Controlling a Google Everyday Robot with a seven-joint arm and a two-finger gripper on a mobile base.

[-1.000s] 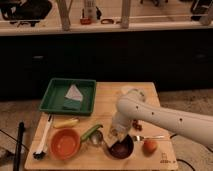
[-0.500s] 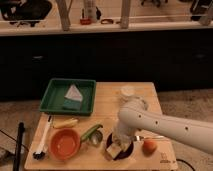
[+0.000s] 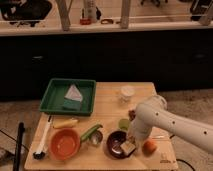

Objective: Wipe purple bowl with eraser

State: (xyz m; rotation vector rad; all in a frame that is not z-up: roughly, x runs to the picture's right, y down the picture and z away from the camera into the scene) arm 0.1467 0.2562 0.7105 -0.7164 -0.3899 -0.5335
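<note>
The purple bowl [image 3: 116, 143] sits at the front of the wooden table, right of the orange bowl. My gripper [image 3: 128, 145] reaches down from the white arm [image 3: 155, 119] into the bowl's right side. It is shut on the eraser [image 3: 129, 147], a small tan block that rests against the bowl's inside by the right rim. The arm hides part of the bowl's far right edge.
An orange bowl [image 3: 65, 143] and a white-handled brush [image 3: 42, 141] lie front left. A yellow piece [image 3: 65, 122], a green item [image 3: 91, 131] and a metal cup [image 3: 97, 138] are nearby. An orange fruit [image 3: 149, 147] sits right of the bowl. A green tray [image 3: 55, 97] and a white cup [image 3: 126, 93] stand behind.
The gripper slid with the eraser toward the purple bowl's right side. The arm's elbow moved right.
</note>
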